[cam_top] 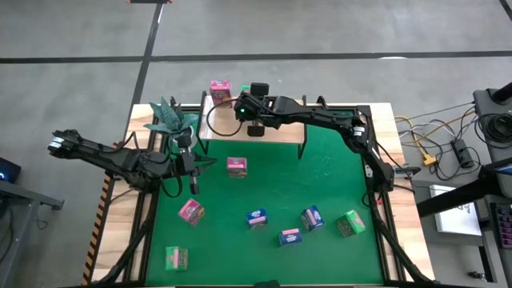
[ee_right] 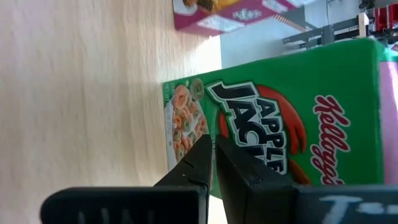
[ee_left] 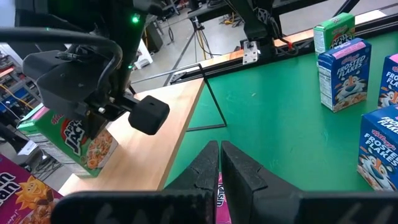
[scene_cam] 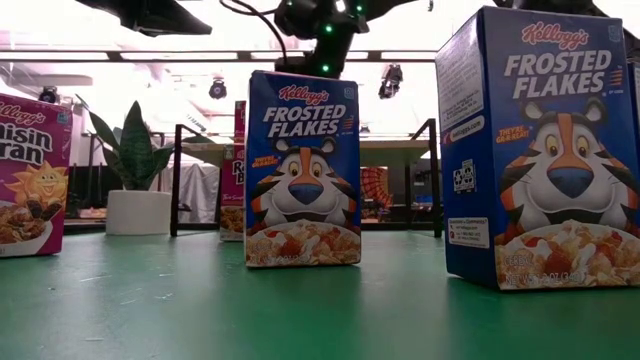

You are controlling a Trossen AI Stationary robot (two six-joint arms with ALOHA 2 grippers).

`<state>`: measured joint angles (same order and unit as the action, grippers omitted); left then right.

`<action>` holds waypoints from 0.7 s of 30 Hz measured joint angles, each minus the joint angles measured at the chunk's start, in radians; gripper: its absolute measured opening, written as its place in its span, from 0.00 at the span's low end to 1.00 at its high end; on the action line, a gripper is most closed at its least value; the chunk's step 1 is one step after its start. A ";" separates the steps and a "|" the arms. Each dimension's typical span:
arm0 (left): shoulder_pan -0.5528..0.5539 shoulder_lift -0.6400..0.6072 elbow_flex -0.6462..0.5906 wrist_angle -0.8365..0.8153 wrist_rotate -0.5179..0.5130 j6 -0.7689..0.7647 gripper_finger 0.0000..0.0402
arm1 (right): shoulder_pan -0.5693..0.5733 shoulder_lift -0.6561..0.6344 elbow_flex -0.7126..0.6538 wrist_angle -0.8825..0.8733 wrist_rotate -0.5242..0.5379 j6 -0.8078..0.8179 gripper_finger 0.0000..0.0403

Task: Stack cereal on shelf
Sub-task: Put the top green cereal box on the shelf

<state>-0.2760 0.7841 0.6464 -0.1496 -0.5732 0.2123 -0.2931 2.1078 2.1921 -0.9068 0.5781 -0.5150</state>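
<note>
The light-wood shelf (cam_top: 280, 128) stands at the table's far side. A pink cereal box (cam_top: 220, 88) stands on its left end. A green cereal box (ee_right: 280, 118) stands on the plank beside it and also shows in the left wrist view (ee_left: 68, 140). My right gripper (ee_right: 210, 143) is shut over the shelf's middle, its fingertips at this green box. My left gripper (ee_left: 219, 149) is shut and empty above the mat's left part (cam_top: 194, 184). Two pink, three blue and two green boxes stand on the green mat (cam_top: 320, 168). My right gripper's shut fingertips stand in front of the green box's printed face, near its lower corner (ee_right: 186, 124). I cannot tell whether they touch it. The box rests with its bottom on the shelf plank.
A potted plant (cam_top: 170, 118) stands at the shelf's left, close to my left arm. Pink boxes (cam_top: 236, 166) (cam_top: 190, 210) flank my left gripper. Blue boxes (cam_top: 257, 218) (cam_top: 290, 237) (cam_top: 312, 218) and green boxes (cam_top: 350, 224) (cam_top: 177, 257) stand on the mat's near half.
</note>
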 joint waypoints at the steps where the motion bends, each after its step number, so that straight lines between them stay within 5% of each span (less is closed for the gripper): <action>1: 0.000 0.000 0.000 0.000 0.000 0.000 0.00 | -0.002 0.000 0.000 -0.005 0.000 -0.001 0.03; 21: 0.000 0.000 0.000 0.000 0.000 0.000 0.00 | -0.008 0.000 0.000 0.072 -0.047 0.025 0.03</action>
<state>-0.2757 0.7841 0.6464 -0.1497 -0.5732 0.2127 -0.3008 2.1075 2.1918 -0.8350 0.5312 -0.4904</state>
